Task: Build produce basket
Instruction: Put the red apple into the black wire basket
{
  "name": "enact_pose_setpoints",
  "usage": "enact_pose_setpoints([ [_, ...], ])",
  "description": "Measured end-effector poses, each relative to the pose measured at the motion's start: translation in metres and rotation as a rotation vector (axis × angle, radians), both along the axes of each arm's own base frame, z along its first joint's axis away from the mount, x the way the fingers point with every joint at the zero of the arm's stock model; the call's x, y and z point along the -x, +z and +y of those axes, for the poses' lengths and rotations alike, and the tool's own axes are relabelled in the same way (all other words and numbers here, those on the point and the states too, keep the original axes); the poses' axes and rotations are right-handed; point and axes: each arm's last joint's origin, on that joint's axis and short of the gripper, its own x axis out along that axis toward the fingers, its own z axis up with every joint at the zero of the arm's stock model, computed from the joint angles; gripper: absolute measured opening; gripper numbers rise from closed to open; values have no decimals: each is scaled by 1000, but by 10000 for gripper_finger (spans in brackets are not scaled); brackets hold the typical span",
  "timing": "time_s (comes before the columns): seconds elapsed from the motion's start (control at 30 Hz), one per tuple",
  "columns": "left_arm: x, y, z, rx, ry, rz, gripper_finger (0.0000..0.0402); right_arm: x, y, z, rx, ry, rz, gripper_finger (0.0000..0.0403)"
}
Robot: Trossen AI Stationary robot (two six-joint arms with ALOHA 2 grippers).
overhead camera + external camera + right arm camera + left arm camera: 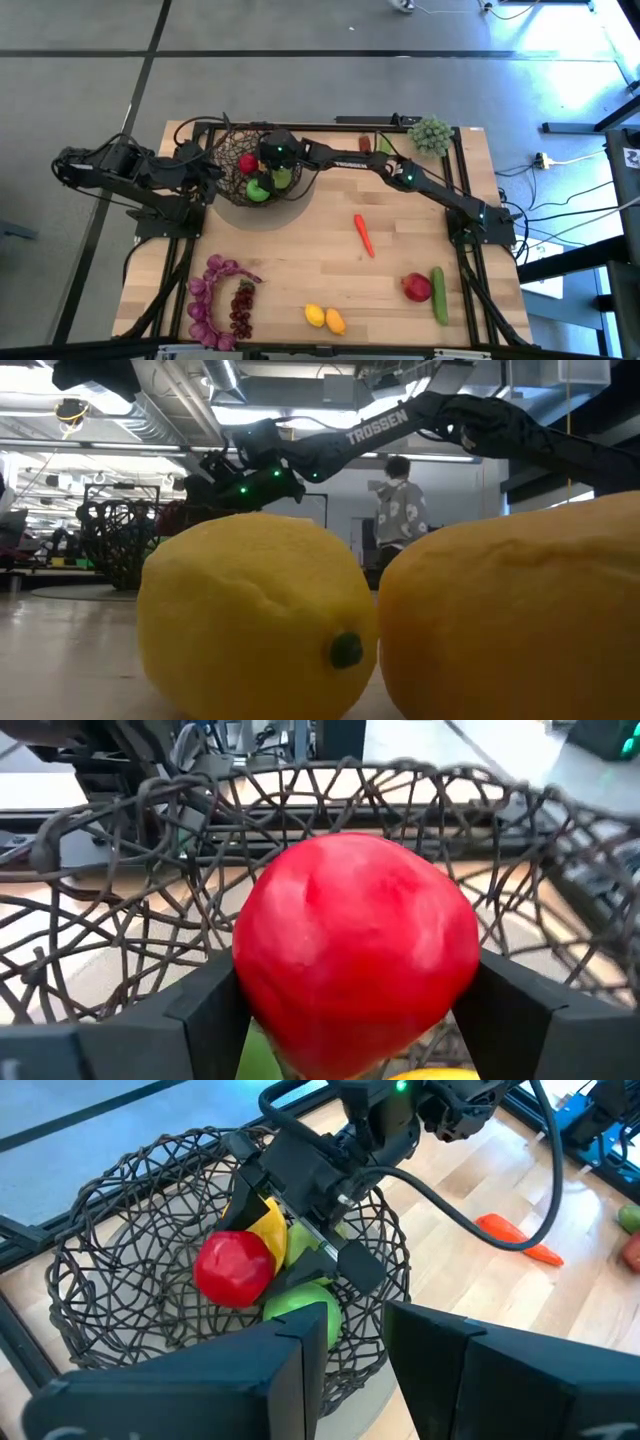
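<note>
The dark wire basket (pixel 250 170) stands at the table's far left; it also shows in the left wrist view (pixel 120 1280). In it lie a green apple (pixel 300 1305) and a yellow fruit (pixel 268 1225). My right gripper (pixel 262 160) reaches into the basket from the right and is shut on a red pepper (pixel 355 955). My left gripper (pixel 357 1355) is well above the basket's left rim, its fingers close together around nothing. A carrot (pixel 363 234), a pomegranate (pixel 417 287), a cucumber (pixel 438 294), two lemons (pixel 324 318) and purple grapes (pixel 240 310) lie on the table. My left gripper has nothing between its two fingers, slanting down from the table's left. The basket stands on the table. My right gripper pinches the red pepper's two sides (pixel 250 990) between its fingers, slanting down from the right. The pepper is inside the basket, above the green apple; I cannot tell whether it rests on it.
A pale-green bushy clump (pixel 430 133) sits at the far right corner. A purple bunch (pixel 208 298) lies beside the grapes. The two lemons (pixel 250 610) fill the low view. A person (pixel 400 510) stands in the room behind. Bare wood lies mid-table.
</note>
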Motion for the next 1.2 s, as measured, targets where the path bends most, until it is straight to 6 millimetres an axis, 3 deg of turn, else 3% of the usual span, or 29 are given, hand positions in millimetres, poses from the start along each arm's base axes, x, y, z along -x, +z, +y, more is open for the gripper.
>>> enact_pose_setpoints([
  [1.2,0,0,0,-57,-56,40,92,0,0,0,-1,-1,3,299],
])
